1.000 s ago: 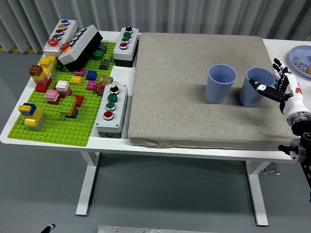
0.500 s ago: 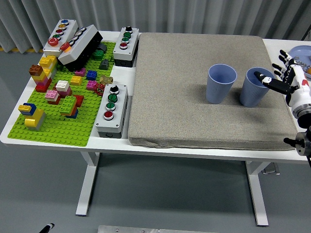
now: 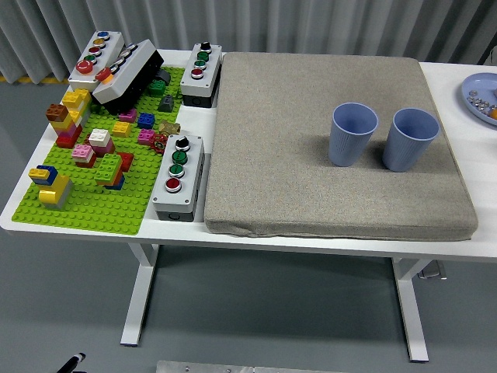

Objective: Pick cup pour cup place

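Two blue-grey cups stand upright side by side on a grey mat (image 3: 311,179). The left cup (image 3: 353,134) is near the mat's middle right. The right cup (image 3: 410,139) is close to the mat's right edge. Only the tip of the left robot hand is in view, and nothing touches the cups.
A green brick baseplate (image 3: 101,210) with several coloured bricks fills the table's left. Button boxes stand at the back left (image 3: 97,56), at the back middle (image 3: 202,70) and beside the mat (image 3: 178,172). A blue plate (image 3: 481,97) with small items sits at the right edge.
The right hand, which was open beside the right cup, has drawn back to the right and left the picture. The cups have not moved.
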Tool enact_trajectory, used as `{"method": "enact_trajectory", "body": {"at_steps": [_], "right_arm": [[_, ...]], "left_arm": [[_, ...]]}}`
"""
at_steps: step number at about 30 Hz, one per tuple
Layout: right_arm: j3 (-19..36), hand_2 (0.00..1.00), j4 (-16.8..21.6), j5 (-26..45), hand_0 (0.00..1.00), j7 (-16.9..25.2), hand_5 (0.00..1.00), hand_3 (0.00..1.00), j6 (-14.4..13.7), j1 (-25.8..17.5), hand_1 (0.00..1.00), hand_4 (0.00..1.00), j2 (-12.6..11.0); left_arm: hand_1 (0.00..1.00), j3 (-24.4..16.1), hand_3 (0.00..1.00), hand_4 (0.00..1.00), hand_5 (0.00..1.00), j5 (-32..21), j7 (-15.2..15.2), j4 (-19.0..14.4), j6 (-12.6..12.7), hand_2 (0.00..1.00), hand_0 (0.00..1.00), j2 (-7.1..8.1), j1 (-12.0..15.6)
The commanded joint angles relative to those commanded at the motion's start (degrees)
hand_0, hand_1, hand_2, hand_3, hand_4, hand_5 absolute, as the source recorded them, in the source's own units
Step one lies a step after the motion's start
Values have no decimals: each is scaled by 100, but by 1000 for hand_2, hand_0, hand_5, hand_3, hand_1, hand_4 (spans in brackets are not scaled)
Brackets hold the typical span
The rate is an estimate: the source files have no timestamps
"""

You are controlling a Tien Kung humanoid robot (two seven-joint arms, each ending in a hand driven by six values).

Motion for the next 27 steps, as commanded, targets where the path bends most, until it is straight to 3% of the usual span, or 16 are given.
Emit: {"method": "enact_trajectory", "body": {"at_steps": [1, 2, 5, 8, 9, 27], "right_arm": [[25, 949, -58, 206, 928, 87, 365, 939, -90, 45, 877, 871, 5], [96, 788, -160, 438, 852, 199, 814, 805, -211, 125, 777, 850, 34], [282, 788, -361, 1051, 852, 428, 814, 805, -430, 260, 777, 850, 100], [465, 788, -484, 1226, 852, 500, 814, 805, -572, 329, 777, 850, 160], [548, 726, -526, 1187, 825, 516, 998, 743, -617, 339, 744, 803, 183], [691, 726, -738, 460, 828, 228, 998, 747, -753, 264, 740, 805, 328]], "left_arm": [[837, 9, 794, 643, 998, -7, 0, 0, 1, 895, 872, 0, 1], [836, 25, 793, 643, 998, -18, -2, 0, 1, 895, 872, -2, 1], [836, 53, 793, 643, 998, -29, -7, 0, 0, 895, 872, -6, -8], [836, 65, 793, 643, 998, -32, -14, 0, 2, 895, 872, -13, -18], [836, 70, 793, 644, 998, -31, -19, 0, 1, 895, 872, -17, -23], [836, 61, 793, 646, 998, -10, -23, 0, -3, 896, 871, -40, -44]]}}
